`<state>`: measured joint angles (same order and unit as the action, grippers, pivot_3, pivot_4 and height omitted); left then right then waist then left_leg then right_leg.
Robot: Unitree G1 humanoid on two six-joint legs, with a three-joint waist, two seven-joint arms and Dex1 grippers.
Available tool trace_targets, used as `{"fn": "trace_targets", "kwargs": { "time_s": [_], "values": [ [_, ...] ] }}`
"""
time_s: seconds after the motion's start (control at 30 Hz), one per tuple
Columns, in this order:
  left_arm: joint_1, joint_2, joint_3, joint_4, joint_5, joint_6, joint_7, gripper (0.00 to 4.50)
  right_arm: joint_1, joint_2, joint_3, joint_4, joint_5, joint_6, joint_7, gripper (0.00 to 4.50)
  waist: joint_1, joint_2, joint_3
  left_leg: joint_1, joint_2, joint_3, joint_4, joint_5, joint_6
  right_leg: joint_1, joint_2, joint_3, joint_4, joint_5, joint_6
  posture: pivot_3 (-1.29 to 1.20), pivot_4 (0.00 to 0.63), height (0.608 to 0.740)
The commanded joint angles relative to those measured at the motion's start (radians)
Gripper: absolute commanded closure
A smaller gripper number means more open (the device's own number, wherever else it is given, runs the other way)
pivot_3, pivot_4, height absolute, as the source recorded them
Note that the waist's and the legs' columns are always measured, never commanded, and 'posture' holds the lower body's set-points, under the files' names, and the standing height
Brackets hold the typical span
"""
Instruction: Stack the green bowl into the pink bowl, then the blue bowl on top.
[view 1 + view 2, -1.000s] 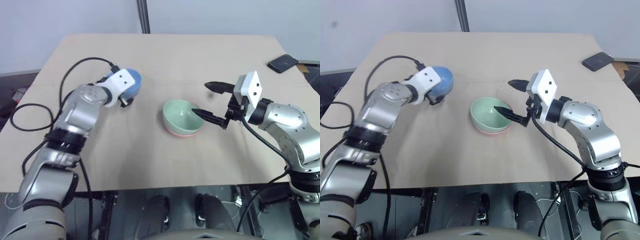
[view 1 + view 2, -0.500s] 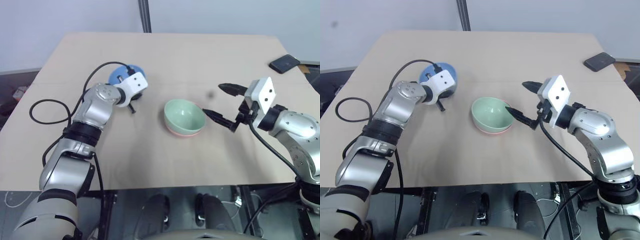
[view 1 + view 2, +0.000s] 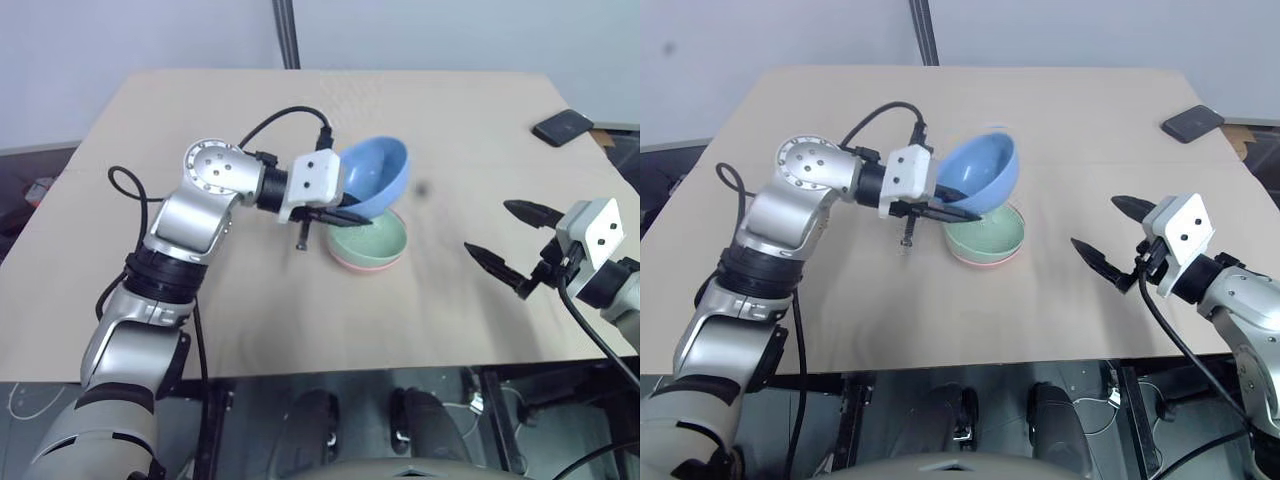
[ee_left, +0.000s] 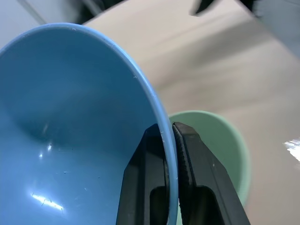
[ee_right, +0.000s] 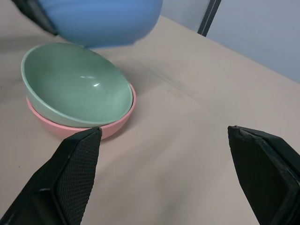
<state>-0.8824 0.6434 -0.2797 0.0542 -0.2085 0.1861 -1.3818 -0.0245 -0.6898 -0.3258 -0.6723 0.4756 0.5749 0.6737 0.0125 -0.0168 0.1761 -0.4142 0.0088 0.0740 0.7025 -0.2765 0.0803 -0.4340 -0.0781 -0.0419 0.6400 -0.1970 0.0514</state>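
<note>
The left gripper is sitting just left of the frame's centre in the left eye view, its two black fingers pinching the rim of the blue bowl between them, one inside the wall and one outside. The blue bowl is hanging clear of the table, tilted so its opening is facing toward the upper left of the frame, and its lower edge is hovering just above the far rim of the green bowl; whether the two are touching cannot be told.

The green bowl is resting nested inside the pink bowl, upright, near the middle of the tan table. Only a thin pink band is showing beneath the green rim along the near side.

The right gripper is hovering at the right edge of the frame, well apart from the stacked bowls, with its fingers spread wide and nothing between them. In the right wrist view the same wide gap is framing bare table, with the nested bowls lying beyond the one finger.

A dark phone is lying flat in the upper right corner of the table, far from both grippers. A black pole is rising behind the table's far edge at the top centre of the frame.
</note>
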Motion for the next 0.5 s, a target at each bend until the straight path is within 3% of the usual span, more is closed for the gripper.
{"fn": "trace_targets", "kwargs": {
  "time_s": [0.03,0.17,0.23,0.3,0.37,0.5],
  "values": [
    [-0.027,-0.022,0.036,-0.002,-0.036,-0.009,-0.005,2.55,-0.009,0.002,-0.001,-0.047,0.008,-0.014,-0.03,0.0,0.001,0.0,0.0,0.0,0.0,0.0,0.0,0.0,0.0,0.0,0.0,0.0,0.0,0.001,-0.001,0.0,0.15,0.739],
    [-0.026,-0.007,0.097,-0.035,-0.09,0.116,0.033,0.58,-0.016,0.003,0.032,-0.03,0.016,-0.005,-0.031,0.0,0.002,0.0,0.0,-0.002,0.0,0.0,0.001,0.0,0.0,0.0,0.0,0.0,-0.002,0.0,0.0,0.0,0.15,0.739],
    [-0.01,0.0,0.153,-0.062,-0.111,0.184,0.101,0.03,-0.024,-0.001,0.05,-0.006,0.019,-0.005,-0.02,0.0,0.001,0.0,0.0,-0.002,0.0,0.0,0.001,0.0,0.0,0.0,0.0,0.0,-0.002,0.0,0.0,0.0,0.15,0.739],
    [0.035,-0.011,0.218,-0.1,-0.071,0.119,0.222,0.03,-0.031,-0.005,0.069,0.021,0.021,-0.014,0.002,0.0,-0.001,0.0,0.0,-0.002,0.0,-0.001,0.001,0.0,0.0,0.0,0.0,0.0,-0.002,0.0,0.0,0.0,0.15,0.739],
    [0.092,-0.042,0.301,-0.131,-0.141,0.184,0.303,0.03,-0.04,-0.013,0.089,0.048,0.013,-0.023,0.021,0.0,-0.001,0.0,0.0,-0.001,0.0,0.0,0.001,0.0,0.0,0.0,0.0,0.001,-0.002,0.0,0.0,0.0,0.15,0.739],
    [0.339,-0.053,0.464,-0.268,-0.213,0.246,0.437,0.03,-0.073,-0.061,0.159,0.147,-0.022,-0.072,0.117,0.0,-0.01,0.001,0.0,0.001,0.001,0.0,0.001,0.0,0.0,0.0,-0.001,0.002,-0.001,0.0,0.0,0.0,0.15,0.739]
  ]
}}
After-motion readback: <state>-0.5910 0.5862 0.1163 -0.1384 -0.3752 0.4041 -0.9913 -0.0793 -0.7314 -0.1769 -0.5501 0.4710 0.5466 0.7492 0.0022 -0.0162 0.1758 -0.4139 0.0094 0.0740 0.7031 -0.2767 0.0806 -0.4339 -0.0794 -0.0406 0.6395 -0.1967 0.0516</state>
